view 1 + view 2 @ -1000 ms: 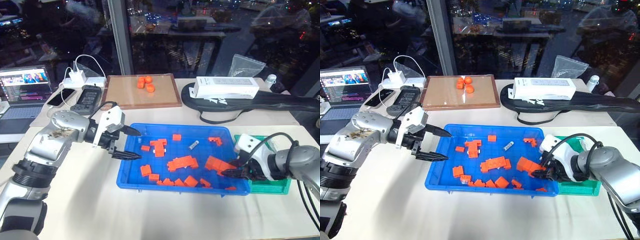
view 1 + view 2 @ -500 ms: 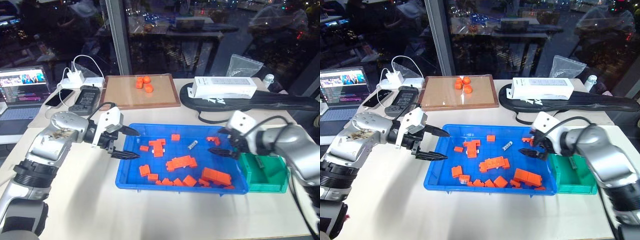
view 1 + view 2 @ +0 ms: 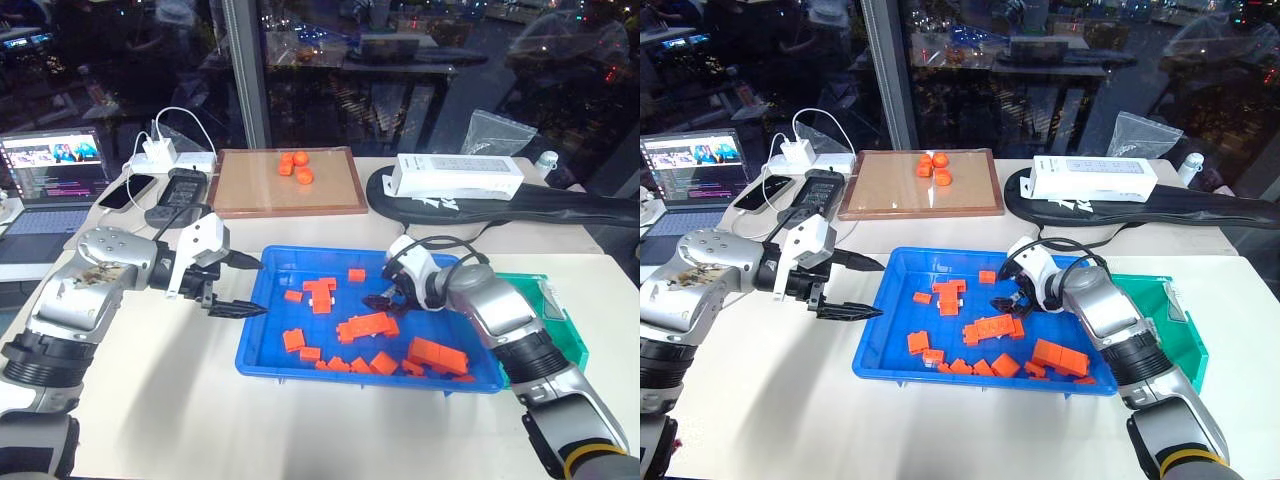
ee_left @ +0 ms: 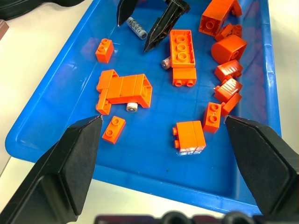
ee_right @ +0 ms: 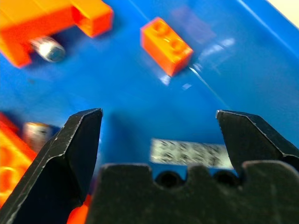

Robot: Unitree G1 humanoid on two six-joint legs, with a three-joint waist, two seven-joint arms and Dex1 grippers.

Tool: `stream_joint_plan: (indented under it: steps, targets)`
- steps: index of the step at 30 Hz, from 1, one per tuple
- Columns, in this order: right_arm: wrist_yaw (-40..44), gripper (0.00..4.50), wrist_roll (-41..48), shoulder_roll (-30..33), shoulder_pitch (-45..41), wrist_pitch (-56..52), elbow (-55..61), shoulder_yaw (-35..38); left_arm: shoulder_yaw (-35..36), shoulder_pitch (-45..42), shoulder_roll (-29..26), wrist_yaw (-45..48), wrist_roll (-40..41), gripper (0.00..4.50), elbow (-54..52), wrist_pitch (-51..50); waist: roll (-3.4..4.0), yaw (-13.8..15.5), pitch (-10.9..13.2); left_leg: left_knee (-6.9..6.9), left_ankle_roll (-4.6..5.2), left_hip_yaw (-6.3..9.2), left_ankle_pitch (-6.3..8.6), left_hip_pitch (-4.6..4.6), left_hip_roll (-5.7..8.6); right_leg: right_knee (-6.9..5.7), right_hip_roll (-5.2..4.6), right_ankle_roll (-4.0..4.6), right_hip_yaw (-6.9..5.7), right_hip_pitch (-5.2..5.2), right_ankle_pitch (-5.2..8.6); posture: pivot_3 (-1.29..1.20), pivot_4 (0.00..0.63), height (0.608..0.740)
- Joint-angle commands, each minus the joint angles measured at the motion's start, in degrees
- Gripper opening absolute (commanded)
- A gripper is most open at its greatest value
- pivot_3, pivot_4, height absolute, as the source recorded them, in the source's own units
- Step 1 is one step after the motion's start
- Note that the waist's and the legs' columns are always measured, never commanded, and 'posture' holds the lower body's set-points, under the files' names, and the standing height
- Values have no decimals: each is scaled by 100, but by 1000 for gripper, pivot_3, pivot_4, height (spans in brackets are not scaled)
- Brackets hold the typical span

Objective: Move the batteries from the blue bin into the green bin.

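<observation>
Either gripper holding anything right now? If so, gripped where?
Nothing held. The right gripper is open, straddling a battery lying in the blue bin, not closed on it. The left gripper is open at the bin's left rim, empty.

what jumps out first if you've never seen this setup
The bright blue bin at the table's centre, strewn with orange bricks. The right hand is inside it, open over a small silvery battery, while the left hand hangs open at the bin's left rim.

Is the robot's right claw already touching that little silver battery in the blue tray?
Apart. In the right wrist view, the battery lies on the blue tray between the open right gripper's fingertips, blue floor showing on its left side.
</observation>
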State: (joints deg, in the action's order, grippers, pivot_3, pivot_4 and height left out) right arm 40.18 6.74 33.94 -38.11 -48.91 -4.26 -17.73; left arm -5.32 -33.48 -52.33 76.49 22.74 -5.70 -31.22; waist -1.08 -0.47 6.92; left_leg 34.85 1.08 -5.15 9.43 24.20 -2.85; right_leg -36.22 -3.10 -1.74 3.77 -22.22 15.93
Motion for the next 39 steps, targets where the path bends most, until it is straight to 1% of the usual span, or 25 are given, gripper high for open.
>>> stream_joint_plan:
  steps: [1, 8, 11, 14, 15, 19, 22, 23, 25, 27, 29, 30, 31, 33, 36, 39]
  targets:
    - [-109, 4487, -123, -11, 29, 98, 106, 139, 199, -146, -17, -57, 126, 4500, -186, -26, 0, -21, 0, -1, 0, 0, 0, 0, -1, 0, 1, 0, 0, 0, 0, 0, 150, 740]
    - [-145, 4487, -126, -112, 185, 27, 38, 216, 150, -267, 82, -141, 181, 4500, -237, -130, 0, -35, 0, -2, 0, 2, 0, -2, -2, -3, 4, 1, 1, -1, 0, 0, 150, 740]
    - [-186, 3763, -120, -183, 246, 102, -61, 268, 140, -295, 67, -148, 155, 4500, -188, -108, -1, -35, -1, -1, 0, 2, 0, -4, -1, -2, 4, 0, 1, 3, 0, 0, 150, 740]
    - [-79, 2707, -187, -39, 263, 108, 37, 246, 116, -321, 87, -163, 137, 4500, -154, -95, 0, -26, -2, 0, 0, 2, 0, -5, -1, -3, 4, 0, 1, 5, 0, 0, 150, 740]
    - [-58, 2497, -174, -1, 253, 83, 101, 280, 120, -323, 103, -158, 163, 4500, -153, -109, 0, -19, -2, 0, 0, 2, 0, -5, 0, -3, 3, 0, 1, 5, 0, 0, 150, 740]
    - [296, 2494, 246, 337, 77, -212, 873, 737, 121, -349, 189, -108, 291, 4500, -132, -159, 2, -9, -1, 2, 0, 0, 0, -3, 1, -3, 1, 0, 1, 4, 0, 0, 150, 740]
    - [861, 2494, 842, 877, -75, -660, 1652, 1256, 123, -445, 326, -27, 437, 4500, -89, -175, 6, -12, 1, -1, 0, 2, 0, 0, 0, -2, 2, 0, 1, 0, 0, 0, 150, 740]
    - [953, 2494, 1001, 1108, -146, -878, 1762, 1506, 147, -514, 412, -23, 505, 4500, -55, -190, 7, -14, 1, -3, 0, 4, 0, 1, 0, -2, 2, -1, 1, -1, 0, 0, 150, 740]
    - [1063, 2494, 1012, 1793, -80, -1034, 1830, 1890, 227, -716, 622, -46, 723, 4500, 55, -307, 7, 27, 1, -2, 0, 5, 0, 1, -1, -1, 2, 0, -1, 1, 0, 0, 150, 740]
    - [1261, 2494, 913, 2659, 351, -985, 1845, 2307, 264, -930, 826, 18, 927, 4500, 164, -374, 6, 119, 1, 0, 0, 4, 0, -1, 1, 6, -2, -1, -9, 7, 1, 0, 150, 740]
    - [1372, 2494, 880, 3212, 834, -923, 1811, 2695, 255, -1117, 975, 69, 1025, 4500, 294, -383, 3, 135, -2, 0, 0, -1, 0, 0, 5, 15, -12, -4, -17, 8, 3, 0, 150, 740]
    - [1404, 2494, 878, 3370, 1094, -842, 1803, 2872, 241, -1201, 1036, 88, 1037, 4500, 369, -369, 2, 126, -2, 0, 0, -5, 1, -1, 5, 17, -13, -4, -15, 11, 4, 0, 150, 740]
    - [1432, 2494, 873, 3466, 1323, -695, 1811, 3002, 224, -1266, 1082, 106, 1033, 4500, 438, -355, 2, 113, -4, -1, 0, -7, 1, 1, 5, 16, -13, -4, -11, 12, 3, 0, 150, 740]
    - [1592, 2494, 722, 3614, 2119, -119, 1923, 3258, 112, -1393, 1186, 198, 912, 4500, 605, -231, 8, 76, -9, 1, 1, -6, 1, -2, 4, 13, -8, -4, -5, 11, 3, 0, 150, 740]
    - [1596, 2494, 788, 3398, 2858, 181, 2159, 3508, -54, -1496, 1286, 331, 725, 4500, 822, -49, 21, -14, -17, 0, 1, 0, 0, -8, 4, 9, 0, -7, 7, 15, 4, 0, 150, 740]
    - [1493, 2494, 767, 3220, 3292, 297, 2225, 3547, -135, -1545, 1328, 393, 607, 4500, 938, 83, 29, -61, -21, 3, 1, 12, 0, -9, 5, 1, 4, -25, 11, 13, 14, 0, 150, 740]
